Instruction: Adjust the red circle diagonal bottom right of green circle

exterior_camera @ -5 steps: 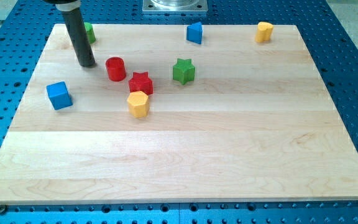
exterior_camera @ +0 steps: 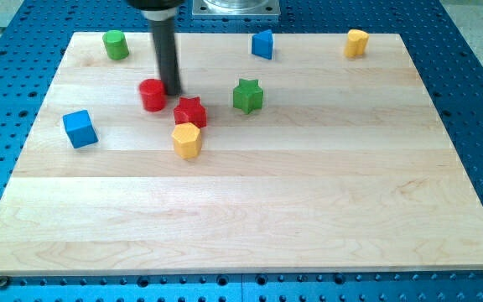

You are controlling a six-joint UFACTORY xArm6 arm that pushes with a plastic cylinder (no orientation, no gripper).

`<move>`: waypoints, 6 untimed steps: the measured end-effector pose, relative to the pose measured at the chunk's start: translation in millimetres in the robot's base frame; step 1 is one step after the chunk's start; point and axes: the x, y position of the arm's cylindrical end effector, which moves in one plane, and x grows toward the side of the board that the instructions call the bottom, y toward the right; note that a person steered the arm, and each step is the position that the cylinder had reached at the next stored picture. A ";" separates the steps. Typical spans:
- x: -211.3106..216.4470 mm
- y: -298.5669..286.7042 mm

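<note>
Pale wood makes up the board (exterior_camera: pixel 250 226), which lies on a blue perforated table (exterior_camera: pixel 476 101); its whole near half toward the view's bottom holds no blocks. Nearest of the blocks is a yellow block (exterior_camera: pixel 186 139), roughly hexagonal, left of the board's middle. Just behind it and touching or almost touching sits the red star (exterior_camera: pixel 189 111). Off toward the view's left, well apart from that pair, stands a blue cube (exterior_camera: pixel 80 128). To the right of the red star, near but apart, is the green star (exterior_camera: pixel 246 96).

Just up and left of the red star stands the red circle (exterior_camera: pixel 152 95), a short red cylinder. My tip (exterior_camera: pixel 171 91) is down on the board at the red circle's right edge, touching it or very nearly so, between that cylinder and the red star. The arm carries no claw, only the dark rod, so nothing is being gripped; the rod rises straight to the view's top.

Farther back, near the board's far left corner, sits the green circle (exterior_camera: pixel 116 44); the red circle lies to its lower right, well apart. Along the same far edge are a blue block (exterior_camera: pixel 262 44) near the middle, its shape hard to make out, and a yellow heart (exterior_camera: pixel 357 42) toward the view's right.
</note>
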 end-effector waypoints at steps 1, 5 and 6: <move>-7.6 -31.4; -17.3 -39.6; -19.6 -39.6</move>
